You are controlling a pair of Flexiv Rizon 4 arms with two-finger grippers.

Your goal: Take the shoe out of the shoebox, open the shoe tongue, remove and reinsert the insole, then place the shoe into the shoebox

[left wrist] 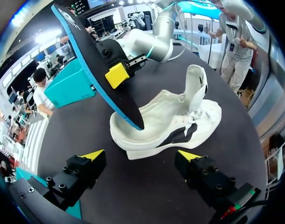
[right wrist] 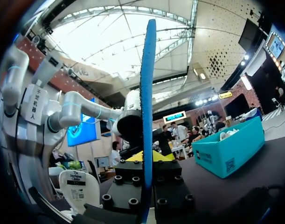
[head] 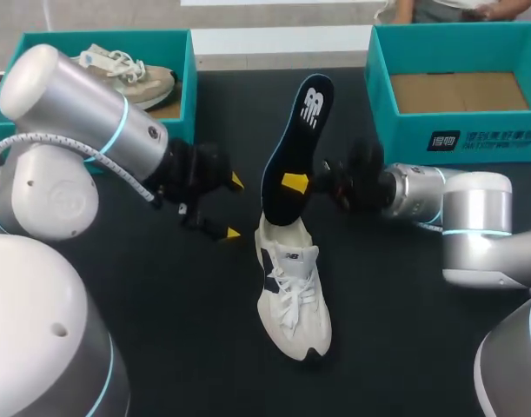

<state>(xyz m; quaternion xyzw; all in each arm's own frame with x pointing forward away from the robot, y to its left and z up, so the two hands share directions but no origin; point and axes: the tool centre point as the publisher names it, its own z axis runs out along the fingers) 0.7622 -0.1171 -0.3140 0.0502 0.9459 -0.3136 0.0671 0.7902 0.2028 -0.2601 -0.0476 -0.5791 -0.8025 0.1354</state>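
A white shoe with a dark side patch lies on the black table, toe toward the front edge. From its heel opening a dark insole with a blue edge rises steeply. My right gripper is shut on the insole's middle; in the right wrist view the insole stands edge-on between the fingers of that gripper. My left gripper hangs open just left of the insole, touching nothing. In the left wrist view the shoe lies ahead of the open left gripper, tongue raised, with the insole dipping into it.
A teal shoebox at the back left holds a beige shoe. A second teal shoebox at the back right shows only its cardboard floor. Both arms flank the shoe closely.
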